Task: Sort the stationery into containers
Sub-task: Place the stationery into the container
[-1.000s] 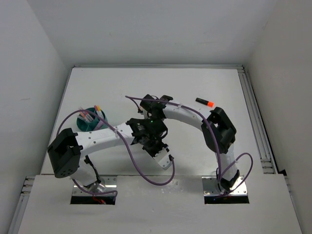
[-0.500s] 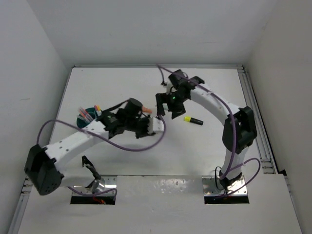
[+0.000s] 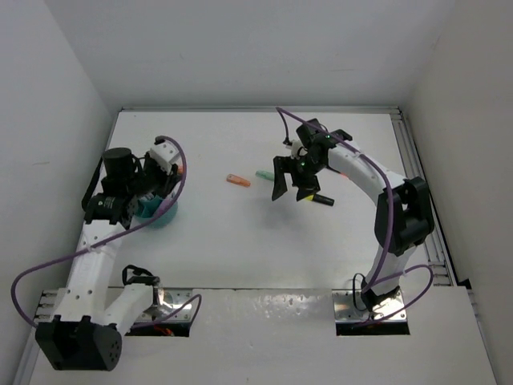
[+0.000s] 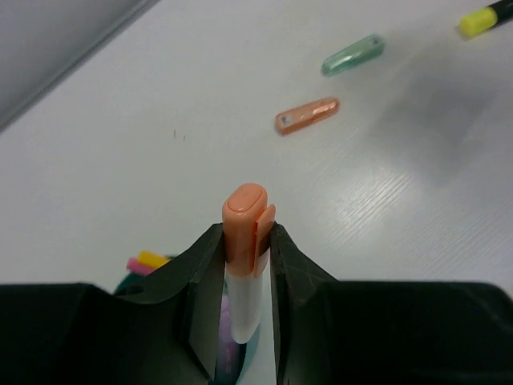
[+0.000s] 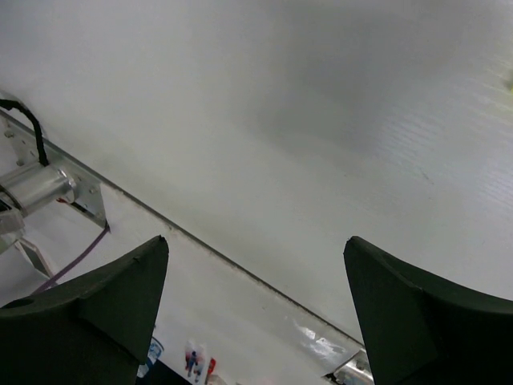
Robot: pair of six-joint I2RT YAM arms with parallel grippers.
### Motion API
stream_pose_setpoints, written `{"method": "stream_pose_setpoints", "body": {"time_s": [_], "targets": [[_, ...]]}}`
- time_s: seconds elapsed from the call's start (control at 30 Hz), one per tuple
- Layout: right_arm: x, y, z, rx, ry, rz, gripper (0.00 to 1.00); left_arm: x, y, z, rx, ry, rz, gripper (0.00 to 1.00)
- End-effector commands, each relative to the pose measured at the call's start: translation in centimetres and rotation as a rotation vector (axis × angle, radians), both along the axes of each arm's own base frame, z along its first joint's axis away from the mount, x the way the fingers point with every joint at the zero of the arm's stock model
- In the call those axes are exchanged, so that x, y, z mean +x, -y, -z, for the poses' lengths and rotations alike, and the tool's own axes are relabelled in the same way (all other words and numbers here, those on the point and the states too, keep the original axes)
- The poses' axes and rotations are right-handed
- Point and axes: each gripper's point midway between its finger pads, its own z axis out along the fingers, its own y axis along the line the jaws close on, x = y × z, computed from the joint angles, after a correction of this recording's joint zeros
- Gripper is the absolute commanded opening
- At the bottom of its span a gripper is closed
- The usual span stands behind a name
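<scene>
My left gripper (image 4: 245, 234) is shut on a white pen with an orange cap (image 4: 246, 216), held upright over the teal bowl (image 3: 160, 215) at the table's left. Pink and yellow pen tips (image 4: 145, 261) stick up from the bowl. In the top view the left gripper (image 3: 171, 176) hangs over the bowl's far side. An orange marker (image 3: 237, 180), a mint green one (image 3: 263, 174) and a black marker with a yellow cap (image 3: 321, 198) lie mid-table. My right gripper (image 3: 290, 191) hovers open between them, nothing between its fingers (image 5: 112, 305).
The right wrist view shows only bare table, the near edge strip and a metal mount (image 5: 36, 188). White walls close in the table on the left, back and right, with a rail (image 3: 421, 184) along the right side.
The left arm swung from mid-table to the bowl, carrying the orange-capped pen. The right gripper opened, and a yellow-capped black marker now lies beside it.
</scene>
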Motion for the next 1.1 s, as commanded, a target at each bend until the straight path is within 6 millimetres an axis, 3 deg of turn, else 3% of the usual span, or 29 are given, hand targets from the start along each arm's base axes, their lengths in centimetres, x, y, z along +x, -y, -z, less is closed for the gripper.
{"method": "stream_pose_setpoints", "body": {"time_s": [0.0, 0.03, 0.1, 0.2, 0.5, 0.83, 1.07], "targets": [[-0.4, -0.4, 0.0, 0.019, -0.007, -0.035, 0.88, 0.0, -1.4, 1.5, -0.017, -0.043, 0.041, 0.00], [-0.5, -0.3, 0.1, 0.018, -0.013, -0.037, 0.88, 0.4, -2.8, 1.5, -0.018, -0.046, 0.013, 0.00], [-0.5, -0.1, 0.1, 0.020, -0.018, -0.039, 0.88, 0.4, -3.1, 2.5, -0.024, -0.072, 0.062, 0.00], [-0.6, 0.1, 0.1, 0.019, -0.027, -0.041, 0.88, 0.2, -5.2, 3.9, -0.017, -0.100, 0.103, 0.00], [-0.6, 0.0, 0.7, 0.027, -0.052, -0.036, 0.87, -0.9, -7.9, 7.1, -0.061, -0.147, 0.172, 0.00], [-0.7, -0.4, 0.8, 0.026, -0.058, -0.049, 0.86, -2.3, -8.2, 10.1, -0.066, -0.153, 0.218, 0.00], [-0.8, -0.7, 1.1, 0.019, -0.064, -0.064, 0.86, -2.0, -8.3, 12.0, -0.097, -0.175, 0.223, 0.00]]}}
